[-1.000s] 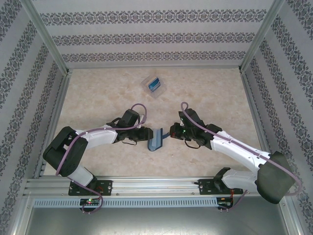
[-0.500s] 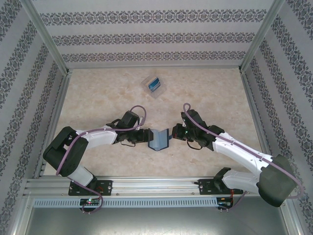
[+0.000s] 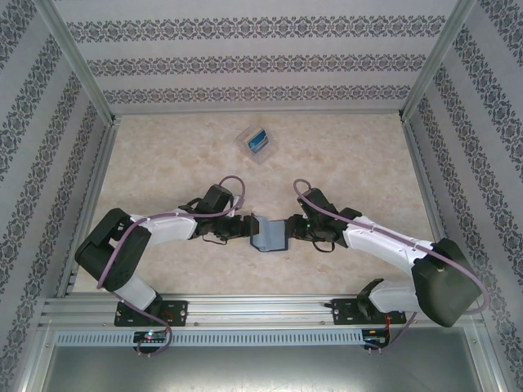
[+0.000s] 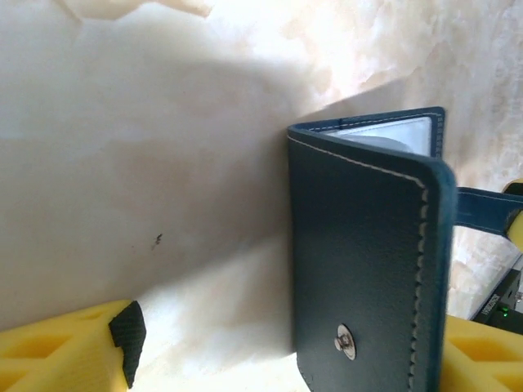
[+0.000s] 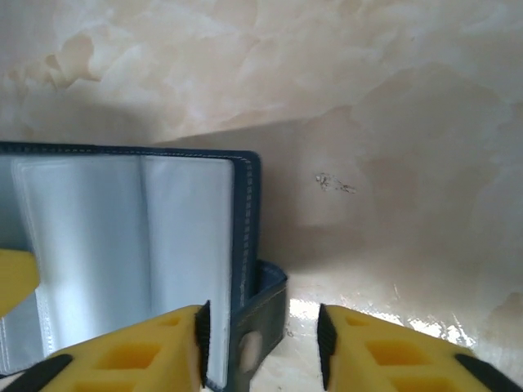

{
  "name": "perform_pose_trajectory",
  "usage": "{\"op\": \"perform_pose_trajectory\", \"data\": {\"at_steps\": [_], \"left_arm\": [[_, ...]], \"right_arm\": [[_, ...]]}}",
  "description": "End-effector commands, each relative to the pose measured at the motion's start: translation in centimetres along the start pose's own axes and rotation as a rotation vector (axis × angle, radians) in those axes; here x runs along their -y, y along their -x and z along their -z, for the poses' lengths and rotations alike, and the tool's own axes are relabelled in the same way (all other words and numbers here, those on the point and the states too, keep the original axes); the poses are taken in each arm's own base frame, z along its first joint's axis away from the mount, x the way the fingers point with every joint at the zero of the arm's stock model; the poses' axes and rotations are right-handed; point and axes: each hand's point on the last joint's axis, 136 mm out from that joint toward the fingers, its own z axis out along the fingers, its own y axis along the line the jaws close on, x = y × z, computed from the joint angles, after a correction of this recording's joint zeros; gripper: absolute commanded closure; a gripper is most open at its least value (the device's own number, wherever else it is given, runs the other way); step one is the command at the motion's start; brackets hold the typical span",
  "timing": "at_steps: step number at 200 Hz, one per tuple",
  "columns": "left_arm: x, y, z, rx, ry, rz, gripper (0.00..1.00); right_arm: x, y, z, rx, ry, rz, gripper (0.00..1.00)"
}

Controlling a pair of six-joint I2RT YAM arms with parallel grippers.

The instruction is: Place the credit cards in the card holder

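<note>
Card holder (image 3: 266, 233) stands part-open at mid-table (image 3: 163, 163), btwn both grippers. L gripper (image 4: 290, 359): jaws wide apart, straddling holder's snap cover. R gripper (image 5: 260, 336): jaws apart, clasp tab (image 5: 263, 310) btwn pads w/ gap beside it. Blue credit card (image 3: 259, 139) in clear case (image 3: 248, 148), well behind

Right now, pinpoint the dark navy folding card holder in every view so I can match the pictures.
Top external: the dark navy folding card holder stands open just below the picture's centre.
Left wrist: it is in the right half, snap cover toward the camera.
Right wrist: it is at lower left, clear inner sleeves showing.
Shared landmark: its navy clasp strap, at the right edge for the left wrist, bottom centre for the right wrist.
</note>
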Motion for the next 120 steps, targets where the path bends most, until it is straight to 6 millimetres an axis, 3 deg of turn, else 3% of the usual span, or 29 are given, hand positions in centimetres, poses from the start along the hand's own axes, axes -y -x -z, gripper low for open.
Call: {"op": "perform_pose_trajectory", "data": {"at_steps": [1,24,37,57,74,104,120], "left_arm": [[0.9,0.2,-0.7,-0.02,-0.055,0.005,0.22],[1.2,0.4,-0.7,-0.015,-0.07,0.01,0.21],[1.0,0.3,-0.9,-0.019,-0.061,0.012,0.21],[0.8,0.2,-1.0,-0.023,-0.058,0.025,0.21],[0.8,0.2,-1.0,-0.017,-0.066,0.027,0.2],[1.0,0.2,-1.1,-0.019,-0.077,0.036,0.18],[1.2,0.2,-1.0,-0.018,-0.087,0.033,0.18]], "right_arm": [[-1.2,0.8,1.6,0.019,0.01,0.058,0.55],[-2.0,1.6,3.7,0.056,0.014,0.052,0.53],[-2.4,1.7,4.7,0.082,0.018,0.047,0.46],[-3.9,1.3,5.1,0.087,0.076,0.043,0.44],[-5.5,0.6,4.2,0.065,0.131,0.061,0.43],[-6.5,-0.8,1.1,-0.017,0.131,0.068,0.41],[-8.0,-1.4,0.2,-0.036,0.174,0.101,0.31]]}}
